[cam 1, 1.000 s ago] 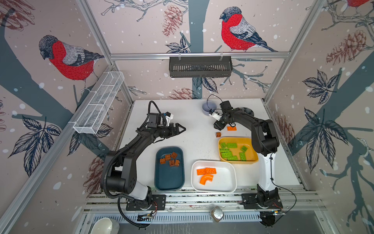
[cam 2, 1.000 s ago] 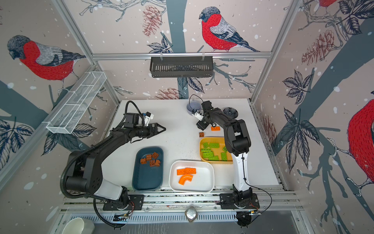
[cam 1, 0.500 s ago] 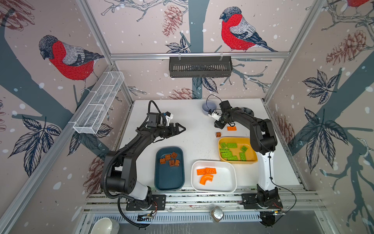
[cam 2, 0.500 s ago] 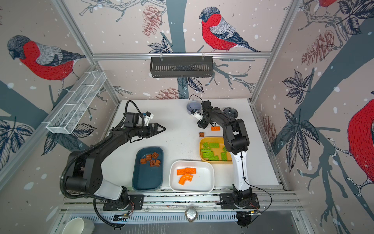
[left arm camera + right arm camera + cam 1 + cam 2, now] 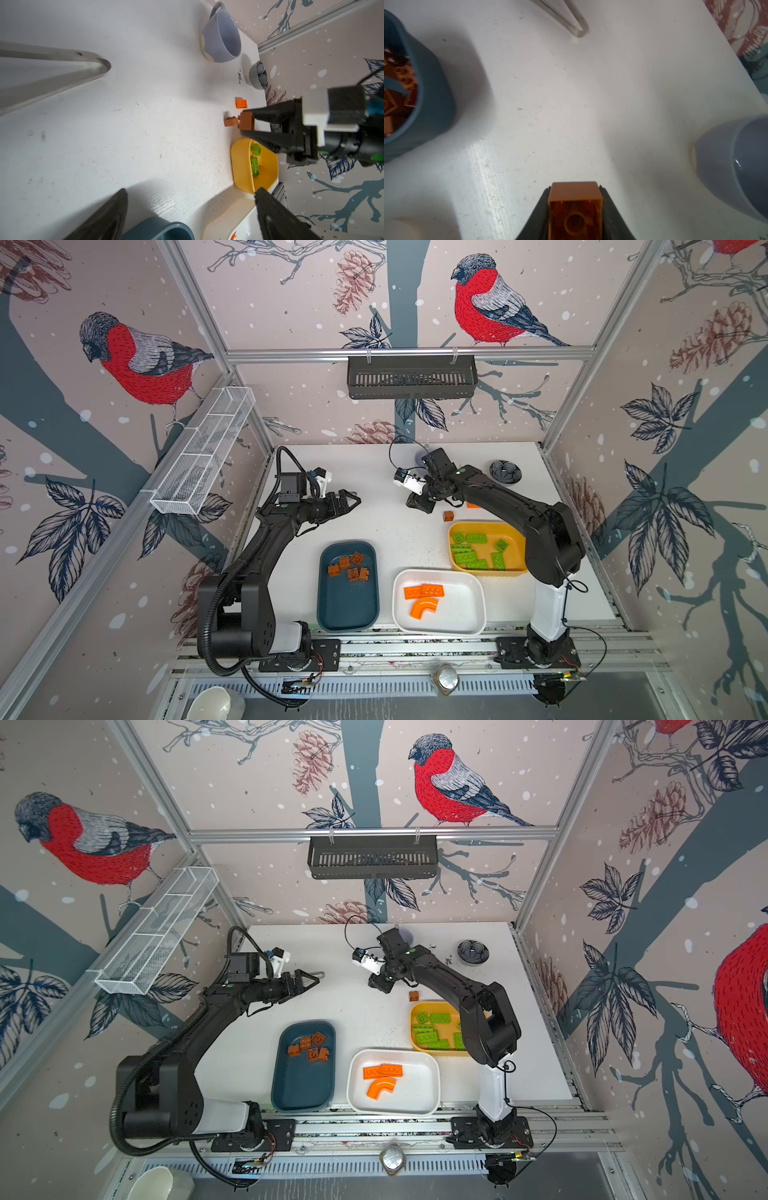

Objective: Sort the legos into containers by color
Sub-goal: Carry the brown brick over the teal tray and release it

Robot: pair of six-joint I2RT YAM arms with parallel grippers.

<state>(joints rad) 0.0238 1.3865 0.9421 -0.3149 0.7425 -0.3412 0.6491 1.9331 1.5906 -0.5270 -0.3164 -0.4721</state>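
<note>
**Left arm.** In both top views the left gripper (image 5: 352, 502) hangs above the left part of the white table (image 5: 374, 472), behind the trays. Its jaws are spread wide and grasp nothing. In the left wrist view the metal tongs (image 5: 62, 68) lie flat on the table ahead of the spread fingers (image 5: 99, 218).

**Dark teal tray** (image 5: 348, 605). It sits at the front, left of centre. It contains five brown blocks (image 5: 349, 566), all grouped in its rear half; the front half is bare.

**White tray** (image 5: 469, 601). It sits just right of the teal tray, close beside it. It contains two orange plates (image 5: 424, 591) lying side by side, with the orange arch (image 5: 424, 608) directly in front of them.

**Right arm.** The right gripper (image 5: 417, 506) reaches across to mid-table, behind the white tray. Its jaws are clamped on one held brown block (image 5: 575, 199) – the hollow underside faces the wrist camera. This block is clear of the table.

**Loose pieces.** One loose brown block (image 5: 448, 516) rests on the table, just behind the yellow tray and near the right gripper. One loose orange plate (image 5: 241, 103) lies a little farther back, partly hidden under the arm in the top views.

**Mustard yellow tray** (image 5: 513, 531). It sits right of centre, its front edge just beside the white tray. It holds the green plates (image 5: 473, 556), piled toward its left and front.

**Other items.** A grey-lavender cup (image 5: 222, 35) stands at the rear – the small dark bowl (image 5: 505, 472) stands to its right.
</note>
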